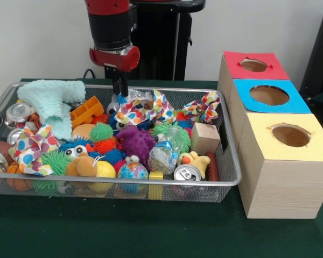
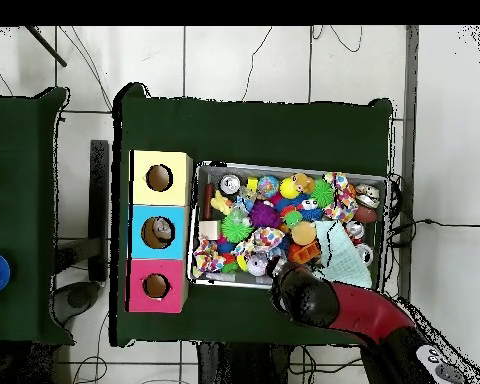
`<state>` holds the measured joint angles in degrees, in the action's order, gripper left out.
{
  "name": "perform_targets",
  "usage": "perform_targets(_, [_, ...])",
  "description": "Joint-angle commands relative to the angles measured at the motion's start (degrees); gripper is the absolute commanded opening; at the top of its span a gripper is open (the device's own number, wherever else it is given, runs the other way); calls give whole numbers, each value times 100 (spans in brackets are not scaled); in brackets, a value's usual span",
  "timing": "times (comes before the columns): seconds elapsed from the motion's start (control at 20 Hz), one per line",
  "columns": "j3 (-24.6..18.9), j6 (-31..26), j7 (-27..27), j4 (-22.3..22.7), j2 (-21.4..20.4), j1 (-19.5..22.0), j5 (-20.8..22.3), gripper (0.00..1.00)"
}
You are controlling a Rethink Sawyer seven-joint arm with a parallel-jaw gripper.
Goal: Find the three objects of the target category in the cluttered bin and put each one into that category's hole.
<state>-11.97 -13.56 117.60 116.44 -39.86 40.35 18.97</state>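
presently we find the tool [image 1: 120, 88] lowered at the far rim of the wire bin [image 1: 229, 180], its dark tips just above a polka-dot cloth [image 1: 142, 110]; the tips are nearly pressed together. in the overhead view the red and black arm [image 2: 354, 305] covers the tool, so that view settles nothing.

we note the bin standing on the green desk [image 1: 124, 231], packed with mixed items. a mint fleece cloth [image 1: 54, 102] lies at one end, with an orange toy block [image 1: 86, 112] just beside it. a purple knobbly ball [image 1: 135, 142] sits near the middle, touching green spiky balls [image 1: 101, 131]. a second polka-dot cloth [image 1: 29, 148] drapes over the near corner, and a third [image 1: 203, 107] lies at the far corner nearest the boxes. a wooden cube [image 1: 205, 137], a yellow duck [image 1: 196, 160] and a drinks can [image 1: 187, 173] rest at the end nearest the boxes.

beside the bin stand three boxes in a row, each with a round hole on top: red box [image 1: 255, 64], blue box [image 1: 269, 95], yellow box [image 1: 288, 137]. we cannot tell which items belong to the target category.
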Motion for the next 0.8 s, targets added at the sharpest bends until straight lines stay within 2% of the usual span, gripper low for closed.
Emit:
perform_targets(0.05, [-140,-389,386,-101,-731,-109,-234,0])
perform_targets(0.55, [-82,-596,441,10,-1149,-276,-432,0])
perform_targets(0.8, [-79,-905,430,130,-1620,-403,-638,0])
